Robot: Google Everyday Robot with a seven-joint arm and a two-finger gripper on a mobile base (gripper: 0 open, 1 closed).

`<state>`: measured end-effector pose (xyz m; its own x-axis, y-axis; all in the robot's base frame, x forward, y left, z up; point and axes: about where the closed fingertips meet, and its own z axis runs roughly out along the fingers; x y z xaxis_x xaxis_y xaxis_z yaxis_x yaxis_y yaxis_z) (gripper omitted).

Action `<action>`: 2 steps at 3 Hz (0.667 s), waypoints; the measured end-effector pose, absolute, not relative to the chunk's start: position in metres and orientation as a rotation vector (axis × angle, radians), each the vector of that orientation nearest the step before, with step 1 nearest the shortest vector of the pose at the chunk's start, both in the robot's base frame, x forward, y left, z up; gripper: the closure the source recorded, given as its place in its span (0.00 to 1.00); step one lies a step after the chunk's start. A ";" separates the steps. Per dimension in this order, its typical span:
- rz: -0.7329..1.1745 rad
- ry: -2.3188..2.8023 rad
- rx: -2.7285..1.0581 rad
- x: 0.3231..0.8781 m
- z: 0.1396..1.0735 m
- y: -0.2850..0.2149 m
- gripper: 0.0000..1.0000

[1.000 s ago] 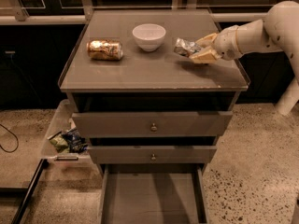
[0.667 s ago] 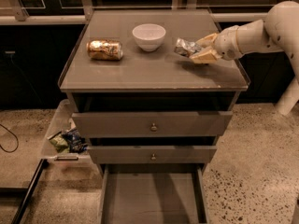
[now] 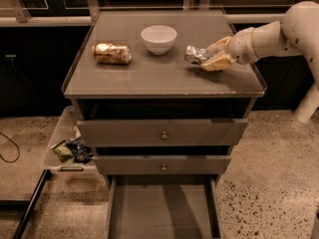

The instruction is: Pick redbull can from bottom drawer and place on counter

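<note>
The redbull can [image 3: 195, 54], silver and shiny, lies tilted on its side at the right of the counter [image 3: 149, 81]. My gripper [image 3: 213, 56] reaches in from the right on a white arm and is opening at the can's right end, down at the counter top. The bottom drawer [image 3: 162, 210] is pulled open below, and its flat floor shows nothing in it.
A white bowl [image 3: 159, 39] stands at the back middle of the counter. A fatter gold can [image 3: 111, 53] lies on its side at the left. The two knobbed drawers above the bottom one are slightly open. A clear bin of snack bags [image 3: 71, 149] sits on the floor at the left.
</note>
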<state>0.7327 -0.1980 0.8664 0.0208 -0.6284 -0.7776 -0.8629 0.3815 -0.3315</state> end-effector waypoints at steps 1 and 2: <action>0.309 1.690 -1.330 0.733 0.866 -0.198 0.11; 0.309 1.690 -1.330 0.733 0.866 -0.198 0.00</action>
